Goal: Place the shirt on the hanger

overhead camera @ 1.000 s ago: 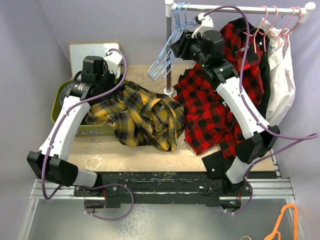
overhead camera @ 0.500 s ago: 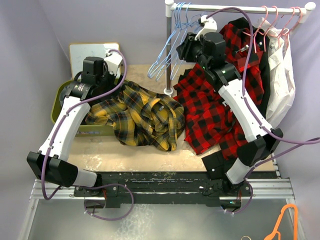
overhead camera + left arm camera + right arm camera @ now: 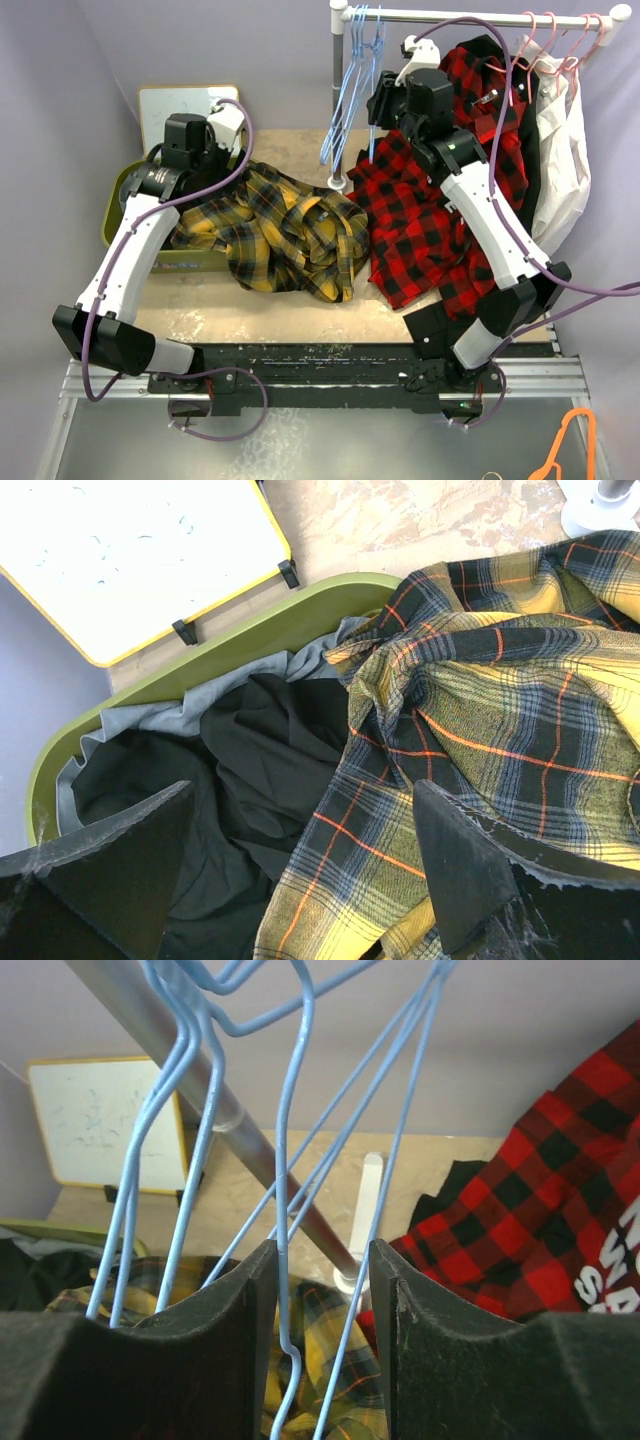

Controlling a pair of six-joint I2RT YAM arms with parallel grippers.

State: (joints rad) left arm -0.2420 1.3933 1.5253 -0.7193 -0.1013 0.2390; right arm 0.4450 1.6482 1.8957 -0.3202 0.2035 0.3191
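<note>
Tan tabletop (image 3: 220, 305), purple walls. Shirt (image 3: 290, 235) heaped mid-table, one edge over green bin (image 3: 240, 640); sleeves and collar lost in folds. Left gripper (image 3: 300, 810) above it, jaws wide, empty. Right gripper (image 3: 322, 1260) narrowly parted around hanger (image 3: 281, 1190) wire; contact unclear, triangle cut off.

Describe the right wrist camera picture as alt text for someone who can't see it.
The right hand, slightly open, straddles thin wires of light-blue hangers that dangle in front of a grey pole. Below lies a yellow plaid shirt, with a red checked shirt to the right and a whiteboard at left.
</note>
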